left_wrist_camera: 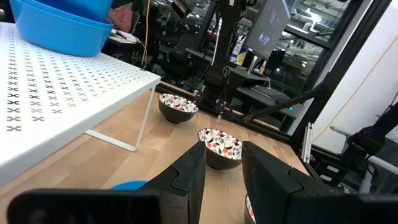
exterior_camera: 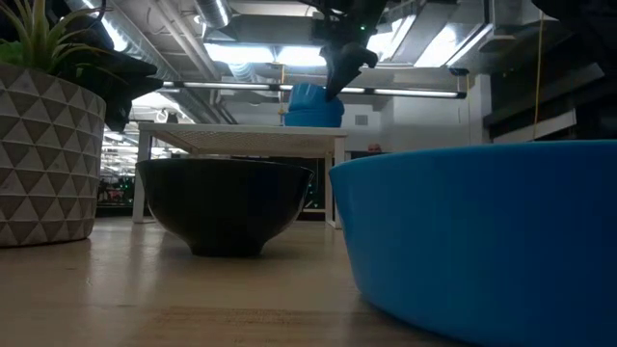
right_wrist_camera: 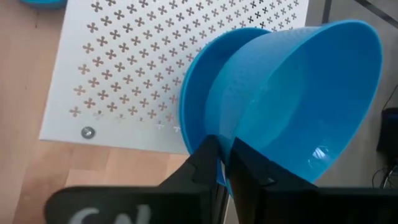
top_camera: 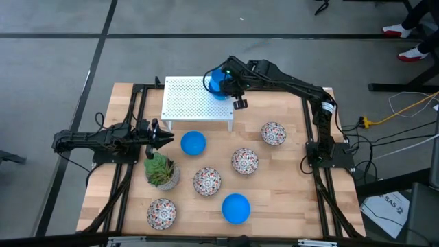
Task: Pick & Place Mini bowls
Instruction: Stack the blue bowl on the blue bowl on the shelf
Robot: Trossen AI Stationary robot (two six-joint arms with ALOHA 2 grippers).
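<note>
A white perforated shelf stands on the wooden table's far side. On its far right corner sits a blue bowl, with a second blue bowl tilted inside it. My right gripper is above that corner, shut on the tilted bowl. Two more blue bowls and several speckled white bowls rest on the table by their bases. My left gripper waits, open, at the table's left, beside the farther-left blue bowl. My right gripper pinches the upper blue bowl by its rim, one finger inside the bowl and one outside its wall. The fingers come from above, slanting down. The bowl is tilted, with its lower part inside the blue bowl that stands on the shelf.
A potted green succulent stands near the table's left, close to my left gripper. More speckled bowls sit at the right and near left. Most of the shelf top is bare. Cables lie on the floor to the right.
</note>
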